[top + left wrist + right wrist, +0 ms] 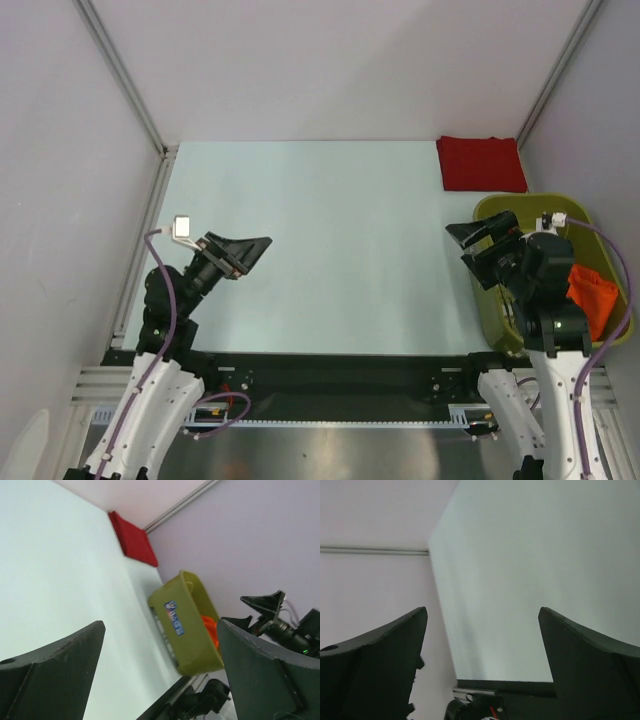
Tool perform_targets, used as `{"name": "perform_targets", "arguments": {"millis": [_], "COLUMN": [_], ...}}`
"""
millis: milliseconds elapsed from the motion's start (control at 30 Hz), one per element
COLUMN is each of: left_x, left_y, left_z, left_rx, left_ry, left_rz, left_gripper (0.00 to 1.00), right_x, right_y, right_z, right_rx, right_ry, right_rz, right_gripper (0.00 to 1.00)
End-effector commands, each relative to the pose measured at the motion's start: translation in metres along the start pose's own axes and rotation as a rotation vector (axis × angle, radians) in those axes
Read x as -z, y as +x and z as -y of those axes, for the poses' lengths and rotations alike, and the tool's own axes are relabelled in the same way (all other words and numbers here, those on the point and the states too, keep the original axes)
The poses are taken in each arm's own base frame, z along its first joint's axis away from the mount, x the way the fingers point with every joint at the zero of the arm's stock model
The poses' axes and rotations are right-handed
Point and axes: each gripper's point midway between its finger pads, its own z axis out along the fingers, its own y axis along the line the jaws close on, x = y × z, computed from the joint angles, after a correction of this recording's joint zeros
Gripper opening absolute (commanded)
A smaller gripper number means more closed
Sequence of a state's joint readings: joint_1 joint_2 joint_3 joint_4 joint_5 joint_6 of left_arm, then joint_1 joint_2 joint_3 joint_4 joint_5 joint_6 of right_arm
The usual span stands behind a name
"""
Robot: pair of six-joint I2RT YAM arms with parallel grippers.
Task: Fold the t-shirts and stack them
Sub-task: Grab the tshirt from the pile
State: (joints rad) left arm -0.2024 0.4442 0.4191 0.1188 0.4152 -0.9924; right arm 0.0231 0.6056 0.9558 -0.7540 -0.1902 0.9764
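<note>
The dark red t-shirt (481,164) lies folded into a rectangle at the table's far right corner; it also shows in the left wrist view (133,540). The orange t-shirt (592,295) lies bunched inside the olive-green basket (492,206) at the right edge; a bit of it shows in the left wrist view (210,628). My left gripper (252,248) is open and empty, hovering over the left side of the table. My right gripper (470,237) is open and empty, beside the basket's left rim.
The basket (183,625) carries a blue label on its side. White walls with metal rails enclose the table on the left, far and right. The black arm-base rail runs along the near edge (330,368).
</note>
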Motion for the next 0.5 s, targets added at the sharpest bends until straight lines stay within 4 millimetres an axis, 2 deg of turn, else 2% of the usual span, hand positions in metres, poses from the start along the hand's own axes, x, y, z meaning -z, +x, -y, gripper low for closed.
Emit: {"name": "perform_targets", "arguments": {"millis": [0, 67, 100, 133, 200, 267, 300, 367, 400, 433, 467], "left_x": [-0.007, -0.011, -0.012, -0.016, -0.025, -0.033, -0.037, -0.050, -0.054, -0.059, -0.062], "left_y": [-0.007, -0.014, -0.019, -0.025, -0.035, -0.040, -0.042, -0.043, -0.048, -0.049, -0.050], "left_z": [-0.005, -0.003, -0.011, -0.014, -0.023, -0.022, -0.019, -0.015, -0.010, -0.009, -0.005], "left_rx": [-0.147, -0.203, -0.212, -0.211, -0.197, -0.228, -0.302, -0.354, -0.408, -0.439, -0.473], "left_ry": [-0.053, -0.061, -0.112, -0.141, -0.208, -0.207, -0.187, -0.160, -0.140, -0.132, -0.114], "left_rz": [-0.040, -0.035, -0.022, -0.015, 0.003, -0.014, -0.031, -0.093, -0.096, -0.096, -0.097], "left_gripper": [1.00, 1.00, 1.00, 1.00, 1.00, 1.00, 1.00, 1.00, 1.00, 1.00, 1.00], "right_x": [0.008, 0.005, 0.004, 0.001, 0.002, -0.005, -0.001, -0.003, 0.006, 0.008, 0.001], "right_y": [-0.017, -0.031, -0.036, -0.050, -0.078, -0.097, -0.115, -0.133, -0.149, -0.154, -0.160], "right_z": [0.042, 0.036, 0.039, 0.038, 0.053, 0.066, 0.081, 0.109, 0.130, 0.142, 0.157], "right_rx": [0.131, 0.221, 0.254, 0.306, 0.290, 0.252, 0.197, 0.104, 0.042, 0.008, -0.004], "right_ry": [0.292, 0.319, 0.352, 0.398, 0.516, 0.605, 0.689, 0.815, 0.902, 0.948, 0.986], "right_rz": [0.026, 0.034, 0.029, 0.047, 0.137, 0.176, 0.239, 0.277, 0.340, 0.360, 0.374], "right_gripper": [1.00, 1.00, 1.00, 1.00, 1.00, 1.00, 1.00, 0.98, 0.98, 0.97, 0.95]}}
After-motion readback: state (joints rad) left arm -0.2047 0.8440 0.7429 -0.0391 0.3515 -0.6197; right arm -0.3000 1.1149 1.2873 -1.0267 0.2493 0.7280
